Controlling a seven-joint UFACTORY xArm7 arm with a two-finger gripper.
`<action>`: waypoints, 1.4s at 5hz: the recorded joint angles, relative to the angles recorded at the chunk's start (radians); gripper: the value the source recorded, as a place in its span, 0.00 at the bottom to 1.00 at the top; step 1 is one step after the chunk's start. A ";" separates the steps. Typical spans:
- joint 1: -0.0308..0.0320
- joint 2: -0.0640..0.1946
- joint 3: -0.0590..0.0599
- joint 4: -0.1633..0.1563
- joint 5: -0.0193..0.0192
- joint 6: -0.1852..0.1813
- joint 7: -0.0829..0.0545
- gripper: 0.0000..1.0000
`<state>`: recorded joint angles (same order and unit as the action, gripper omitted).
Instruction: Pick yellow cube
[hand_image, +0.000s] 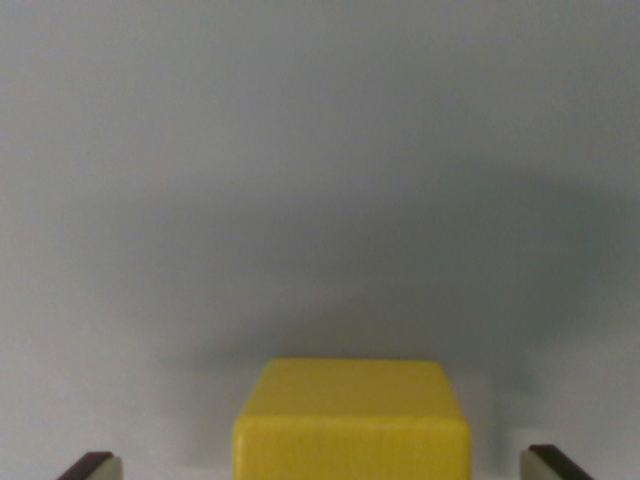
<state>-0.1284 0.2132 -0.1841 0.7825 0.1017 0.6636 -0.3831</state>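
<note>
Now, in the wrist view, we see the yellow cube (351, 420) sitting low in the picture, cut off by the bottom edge, so only its top face and the upper part of its near face show. It rests on a plain pale grey surface (320, 150) that fills everything beyond it. Our gripper (325, 467) shows only as two fingertips (92, 466) poking up at the bottom corners, one toward the wrist view's left and one toward the wrist view's right. The cube lies between those two tips, a little nearer the right one than the left, though clear grey surface shows on both sides of it. Neither tip touches the cube; we read the fingers as spread wide and released, holding nothing. The cube looks square to the fingers, its near face running straight across from one tip toward the other. Beyond the cube, away from the fingers, a broad soft shadow (440, 260) darkens the surface, heavier on the wrist view's right. The picture is somewhat blurred, so we cannot tell any finer detail of the pads.
</note>
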 joint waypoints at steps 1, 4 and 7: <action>0.0000 0.000 0.000 0.000 0.0000 0.000 0.000 0.00; -0.0022 0.005 -0.004 -0.019 0.0013 -0.021 -0.009 0.00; -0.0024 0.005 -0.004 -0.021 0.0014 -0.024 -0.010 0.00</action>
<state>-0.1308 0.2183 -0.1882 0.7614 0.1031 0.6401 -0.3934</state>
